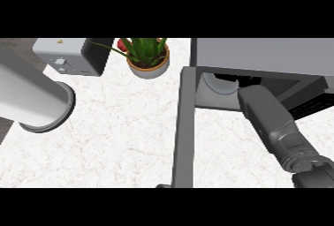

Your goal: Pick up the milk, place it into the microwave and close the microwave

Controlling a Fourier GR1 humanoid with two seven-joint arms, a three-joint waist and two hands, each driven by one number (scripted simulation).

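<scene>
Apparently the placing step is under way: the right forearm (271, 123) reaches into the microwave (261, 55), whose door (184, 128) stands open, swung out toward the view's lower edge. Its hand is hidden inside the cavity, so I cannot tell whether it holds anything. A pale rounded shape (218, 84) just inside the opening, beside the forearm, is the microwave's glass turntable. If the hand holds the milk, what remains is to release it, withdraw the arm and shut the door. Left of the microwave stand a plant (148, 55) and a toaster (68, 55) on the counter (111, 132). The left hand is out of view.
</scene>
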